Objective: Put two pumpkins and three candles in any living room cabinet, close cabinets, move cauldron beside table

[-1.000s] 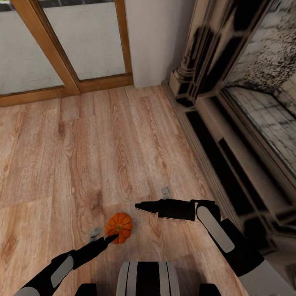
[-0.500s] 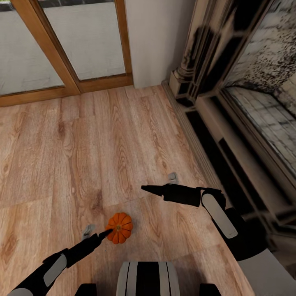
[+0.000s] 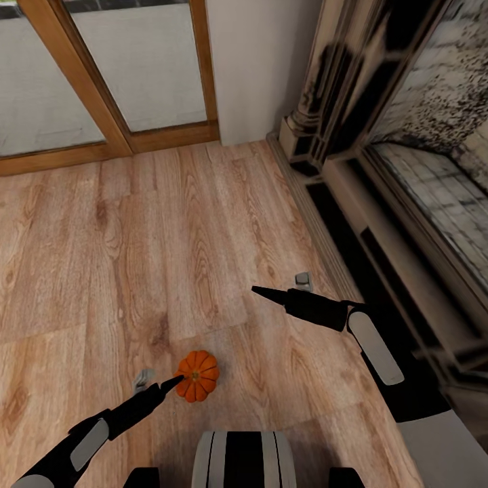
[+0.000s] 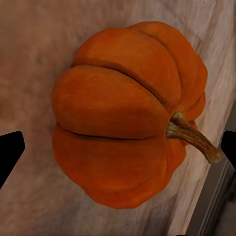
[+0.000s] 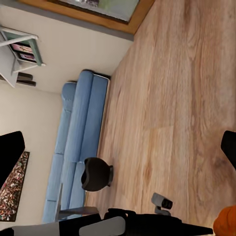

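Note:
One small orange pumpkin [image 3: 197, 375] lies on the wood floor just ahead of my base. My left gripper [image 3: 173, 384] is low beside it, open. In the left wrist view the pumpkin [image 4: 123, 113] with its brown stem sits between the two black fingertips [image 4: 10, 150], which stand wide apart at the frame's edges. My right gripper [image 3: 268, 293] hovers open over bare floor, well to the right of and beyond the pumpkin. A dark round cauldron [image 5: 97, 173] stands on the floor next to a blue sofa [image 5: 81, 132].
An ornate grey fireplace [image 3: 379, 203] with a low hearth runs along the right side. Wood-framed glass doors [image 3: 108, 81] close off the far wall. Open wood floor [image 3: 135, 244] stretches ahead and left. A white shelf [image 5: 19, 54] hangs above the sofa.
My right arm has swung up and to the right, away from the pumpkin. The left gripper has shifted slightly left; the pumpkin has stayed where it was.

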You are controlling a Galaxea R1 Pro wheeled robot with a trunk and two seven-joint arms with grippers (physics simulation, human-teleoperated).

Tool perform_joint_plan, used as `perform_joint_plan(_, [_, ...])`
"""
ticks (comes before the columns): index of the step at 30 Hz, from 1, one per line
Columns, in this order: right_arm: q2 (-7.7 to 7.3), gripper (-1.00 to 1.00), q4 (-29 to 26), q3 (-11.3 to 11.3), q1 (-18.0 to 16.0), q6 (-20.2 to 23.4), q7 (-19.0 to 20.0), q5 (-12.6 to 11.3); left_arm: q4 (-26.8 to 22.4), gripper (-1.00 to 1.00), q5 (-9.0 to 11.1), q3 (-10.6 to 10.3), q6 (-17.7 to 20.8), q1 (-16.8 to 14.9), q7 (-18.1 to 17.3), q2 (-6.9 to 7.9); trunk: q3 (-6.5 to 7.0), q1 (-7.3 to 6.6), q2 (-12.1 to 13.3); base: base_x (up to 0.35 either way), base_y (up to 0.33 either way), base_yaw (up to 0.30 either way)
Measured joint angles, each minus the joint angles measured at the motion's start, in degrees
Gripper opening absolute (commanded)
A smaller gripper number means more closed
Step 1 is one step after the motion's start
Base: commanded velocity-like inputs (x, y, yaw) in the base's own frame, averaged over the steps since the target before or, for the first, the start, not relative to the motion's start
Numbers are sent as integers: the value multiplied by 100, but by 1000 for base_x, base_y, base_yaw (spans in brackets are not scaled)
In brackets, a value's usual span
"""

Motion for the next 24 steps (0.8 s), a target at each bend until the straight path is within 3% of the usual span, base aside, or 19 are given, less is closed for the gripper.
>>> perform_joint_plan(6, [0,100,0,0,0,0,0,-5,-1,100,0,5,-3,0,-28,11,0,0,0,0,0,0])
perform_joint_plan(21, [0,100,0,-9,0,-1,7,-14,5,100,-1,5,4,0,-23,6,-332,39,-20,0,0,0])
perform_joint_plan(24, [0,100,0,-9,0,3,9,-16,0,100,0,5,4,0,-23,11,-332,39,-20,0,0,0])
